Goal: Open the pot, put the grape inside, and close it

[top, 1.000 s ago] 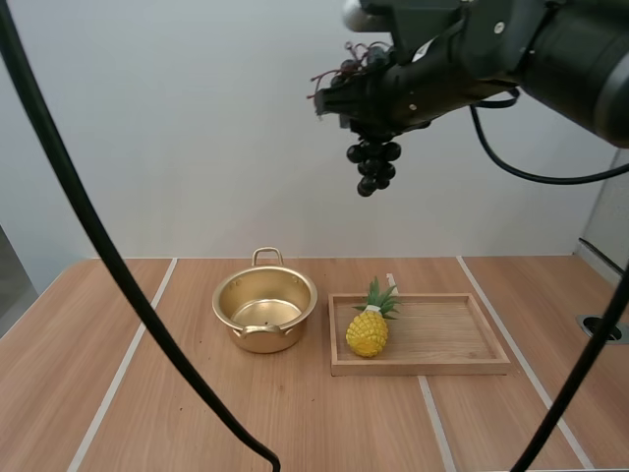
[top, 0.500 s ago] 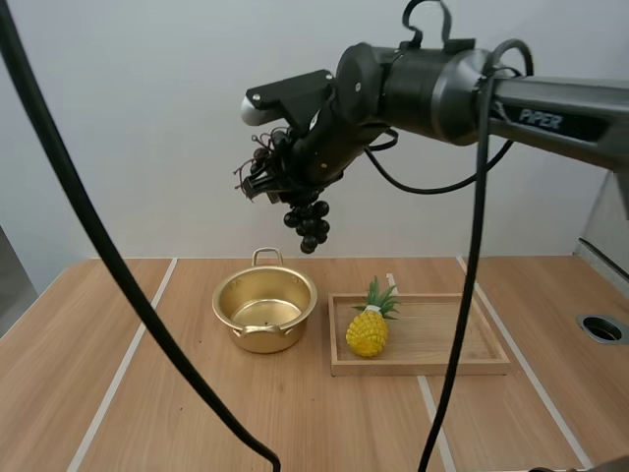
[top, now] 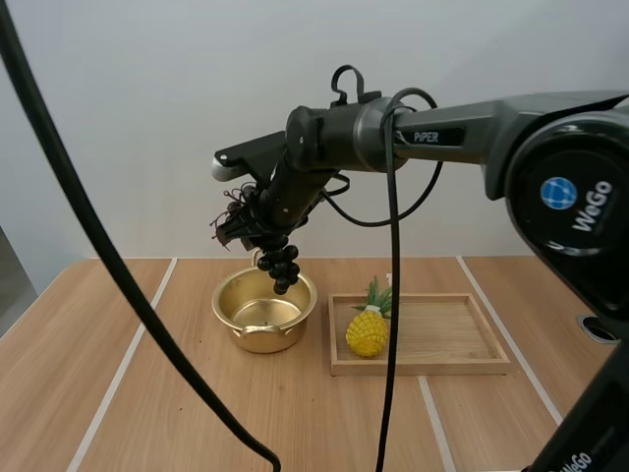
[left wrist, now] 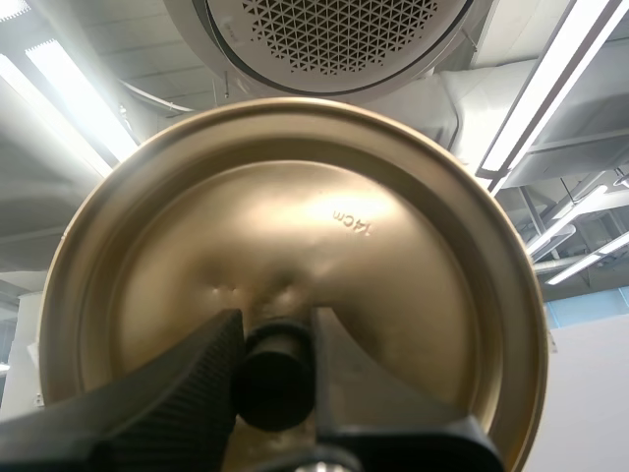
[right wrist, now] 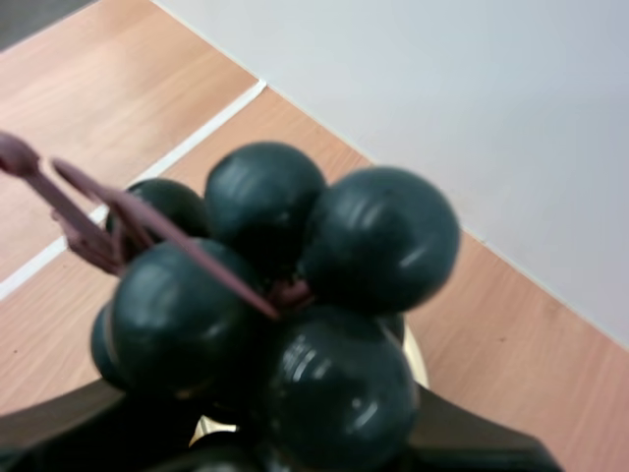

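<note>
High view: grapes (top: 283, 266) partly hide the pot (top: 257, 337).

Your right claw (top: 248, 224) has swung down and to the left with the grapes (top: 283, 267). A second ago you had them high up and further to the right. Half a second ago they were partway down. Now the bunch hangs low, just over the open pot (top: 257, 338).
</note>
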Controlling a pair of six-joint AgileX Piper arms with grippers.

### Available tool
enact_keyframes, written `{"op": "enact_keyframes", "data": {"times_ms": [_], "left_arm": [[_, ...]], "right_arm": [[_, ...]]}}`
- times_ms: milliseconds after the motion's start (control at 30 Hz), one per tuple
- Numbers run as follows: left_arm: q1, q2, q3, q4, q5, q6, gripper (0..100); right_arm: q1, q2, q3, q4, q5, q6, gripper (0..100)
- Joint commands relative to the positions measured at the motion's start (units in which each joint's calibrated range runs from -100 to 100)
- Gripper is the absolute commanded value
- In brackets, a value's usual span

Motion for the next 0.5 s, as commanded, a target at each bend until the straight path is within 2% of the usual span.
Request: {"op": "enact_keyframes", "data": {"times_ms": [0, 467], "left_arm": [[-0.03, -0.1, -0.3, 0.4, -1.9, -0.4, 0], [-0.03, -0.1, -0.3, 0.4, -1.9, -0.4, 0]], "right_arm": [[0.1, 1.6, -0.6, 0.6, -2.7, -0.2, 0], [0.1, 9.4, -0.6, 1.0, -8.6, -0.2, 0]]}}
